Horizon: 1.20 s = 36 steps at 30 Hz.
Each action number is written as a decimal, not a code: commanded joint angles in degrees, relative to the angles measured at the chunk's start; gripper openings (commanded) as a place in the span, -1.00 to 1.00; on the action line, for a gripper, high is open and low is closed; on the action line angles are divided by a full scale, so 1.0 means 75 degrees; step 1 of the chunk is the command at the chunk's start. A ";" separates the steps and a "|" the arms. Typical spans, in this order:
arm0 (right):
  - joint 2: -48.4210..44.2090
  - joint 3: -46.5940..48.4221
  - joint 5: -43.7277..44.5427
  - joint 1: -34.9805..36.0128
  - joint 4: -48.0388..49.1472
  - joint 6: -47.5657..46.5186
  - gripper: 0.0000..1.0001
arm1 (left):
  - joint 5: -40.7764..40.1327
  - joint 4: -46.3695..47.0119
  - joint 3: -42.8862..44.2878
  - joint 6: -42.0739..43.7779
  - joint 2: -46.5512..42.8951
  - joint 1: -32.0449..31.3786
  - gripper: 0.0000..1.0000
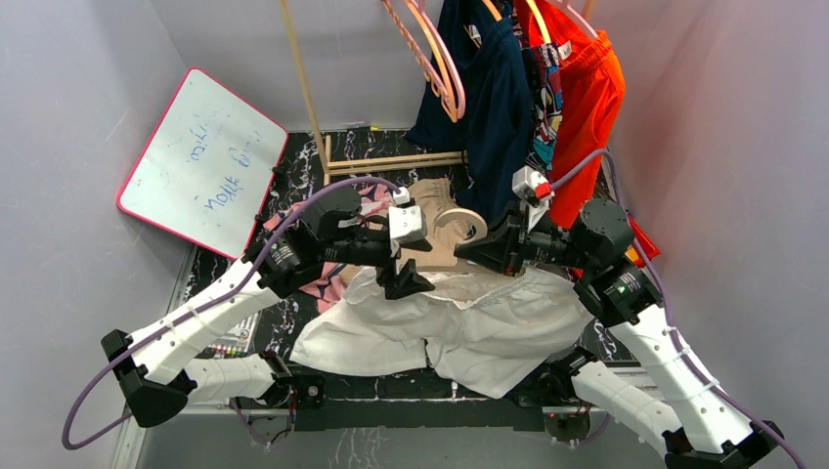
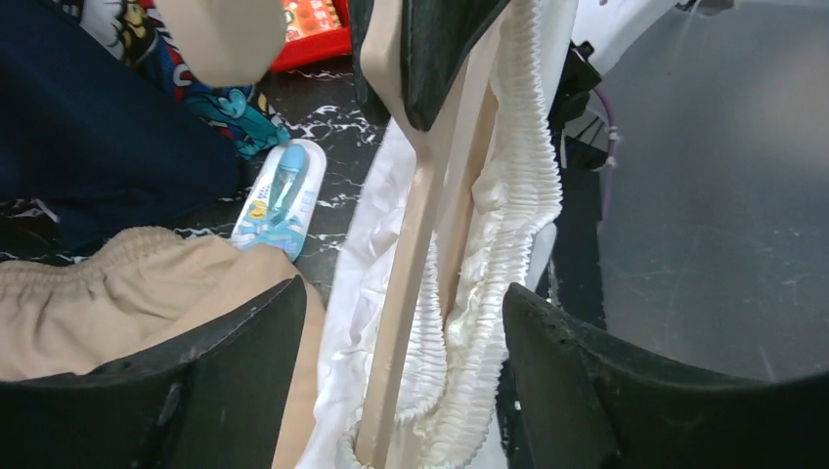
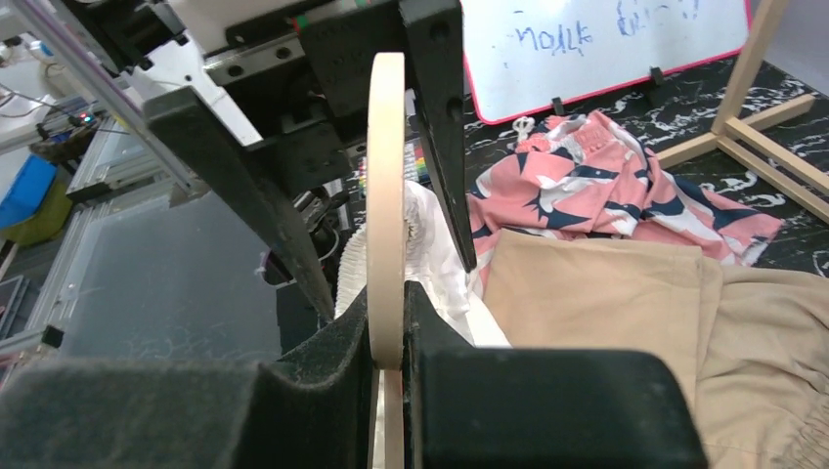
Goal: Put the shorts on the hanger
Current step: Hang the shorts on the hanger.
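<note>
The white shorts hang above the table in front of both arms. Their gathered waistband is bunched around the pale wooden hanger, which stands edge-on. My left gripper is open; the hanger's arm and the waistband sit between its black fingers without being pinched. My right gripper is shut on the hanger's rounded hook. In the top view the left gripper and the right gripper meet tip to tip over the waistband, by the hook.
Tan shorts and a pink navy-patterned garment lie behind the white shorts. A wooden rack at the back carries pink hangers, navy and orange clothes. A whiteboard leans at the left. A blue-white packet lies on the table.
</note>
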 commanded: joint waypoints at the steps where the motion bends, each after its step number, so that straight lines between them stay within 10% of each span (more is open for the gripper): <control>1: -0.0260 -0.0014 0.0503 0.0024 0.0621 0.0103 -1.00 | -0.0453 0.0479 0.0051 -0.0122 -0.0372 -0.0009 0.58; 4: -0.0451 -0.0137 0.0982 0.0031 0.0720 0.0092 -1.00 | -0.0917 0.0470 0.0040 -0.0142 -0.0552 -0.0005 0.95; 11: -0.1366 -0.0766 0.2901 0.0033 0.0962 0.0162 -1.00 | -0.2621 0.0800 -0.0572 -0.0266 -0.1882 -0.0008 0.97; 22: -0.1600 -0.0964 0.3978 0.0032 0.1078 0.0564 -1.00 | -0.6040 0.3146 -0.3031 -0.4156 -0.3839 -0.0007 0.97; 36: -0.0710 -0.0447 0.3804 0.0023 0.0736 0.0075 -1.00 | -0.5547 0.1117 -0.0326 -0.5608 -0.0508 -0.0009 0.93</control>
